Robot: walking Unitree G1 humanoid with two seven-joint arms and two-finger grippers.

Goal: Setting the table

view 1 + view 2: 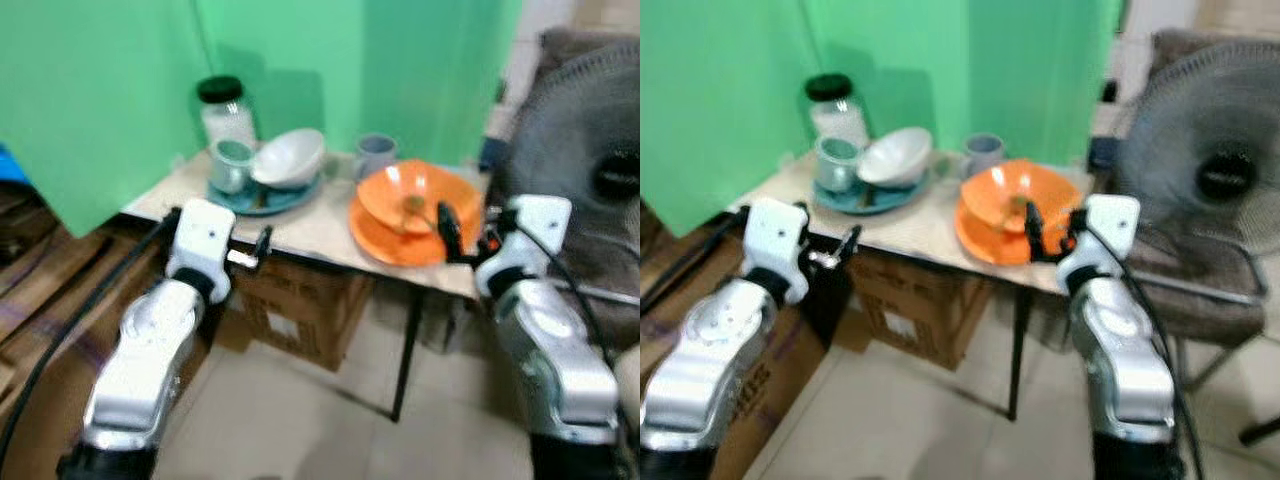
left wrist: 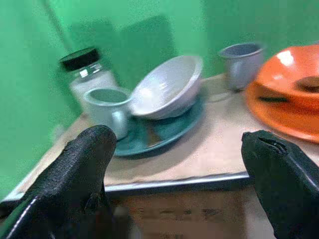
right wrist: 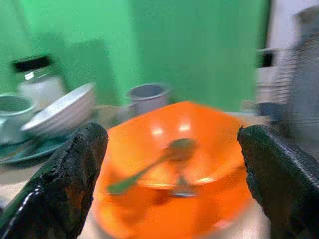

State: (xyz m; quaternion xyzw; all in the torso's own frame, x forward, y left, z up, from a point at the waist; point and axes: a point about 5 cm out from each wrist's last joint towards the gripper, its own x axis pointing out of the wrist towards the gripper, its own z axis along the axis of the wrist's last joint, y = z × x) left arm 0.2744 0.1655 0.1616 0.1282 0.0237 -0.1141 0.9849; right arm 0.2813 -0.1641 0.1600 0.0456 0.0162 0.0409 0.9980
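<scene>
Orange bowl [image 1: 415,195] sits on orange plate [image 1: 395,238], right side of tabletop [image 1: 310,228], spoon [image 3: 159,162] lying inside the bowl. Left side: white bowl [image 1: 290,157] tilted on teal plate [image 1: 265,198], teal cup [image 1: 232,164] also on that plate. Grey cup [image 1: 376,155] between the two stacks, far edge; black-lidded jar [image 1: 225,110] at far left. Right gripper [image 1: 452,232] at near edge of orange plate, fingers released, spread either side of the bowl. Left gripper [image 1: 255,248] just off the tabletop's near edge, fingers released, grasping nothing. Progress looks early: dishes stacked, nothing laid out yet.
</scene>
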